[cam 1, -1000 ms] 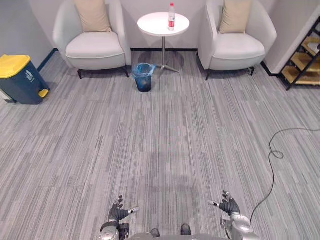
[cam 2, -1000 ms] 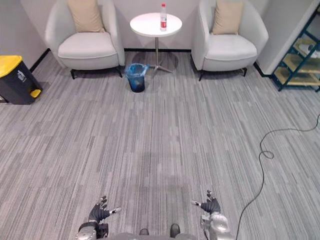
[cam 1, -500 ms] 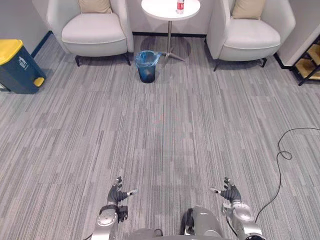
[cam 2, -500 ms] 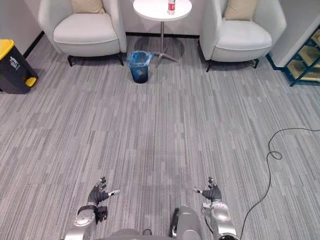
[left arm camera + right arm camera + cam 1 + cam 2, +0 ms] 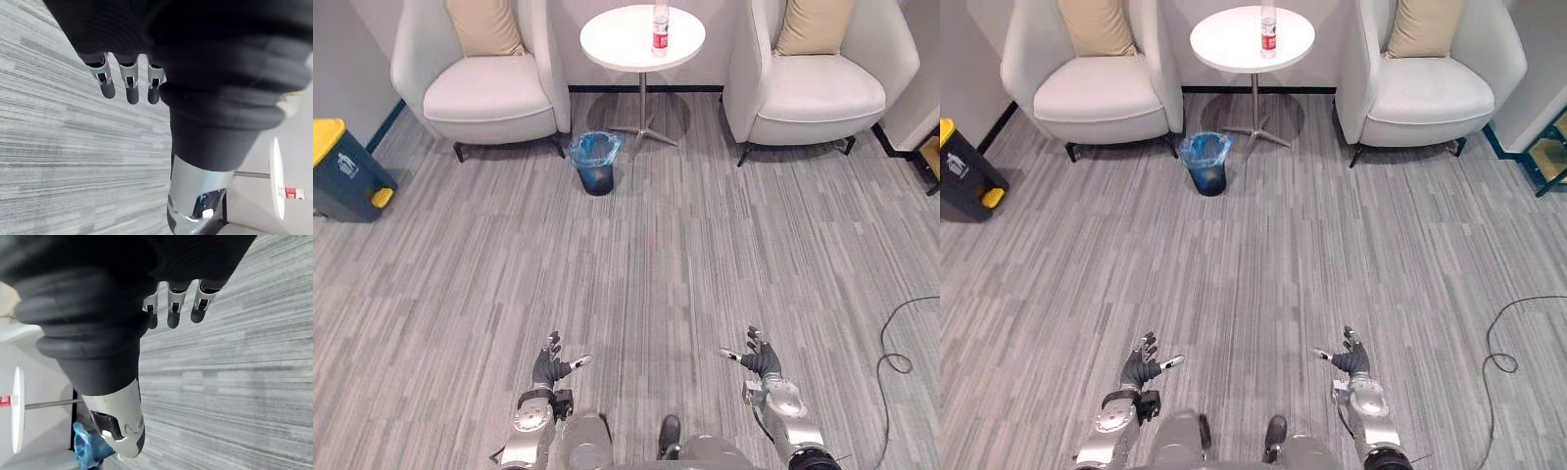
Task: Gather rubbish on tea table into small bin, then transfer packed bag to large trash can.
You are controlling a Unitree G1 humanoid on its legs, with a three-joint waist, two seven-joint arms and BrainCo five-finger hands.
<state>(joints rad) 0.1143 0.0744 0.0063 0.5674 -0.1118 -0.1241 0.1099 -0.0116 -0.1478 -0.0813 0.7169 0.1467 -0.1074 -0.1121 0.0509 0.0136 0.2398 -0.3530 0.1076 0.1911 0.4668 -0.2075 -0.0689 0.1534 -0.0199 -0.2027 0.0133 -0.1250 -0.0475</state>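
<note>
Held the left hand and right hand low over the near carpet, fingers spread and relaxed, gripping nothing. Saw a red-labelled bottle upright on the round white tabletop, far ahead between the left armchair and right armchair. Found the small bin, lined with a blue bag, on the floor just near-left of the table's foot. Noted the yellow-lidded large trash can far left, well apart.

Bottle upright on white tea table; blue-lined small bin stands beside.
</note>
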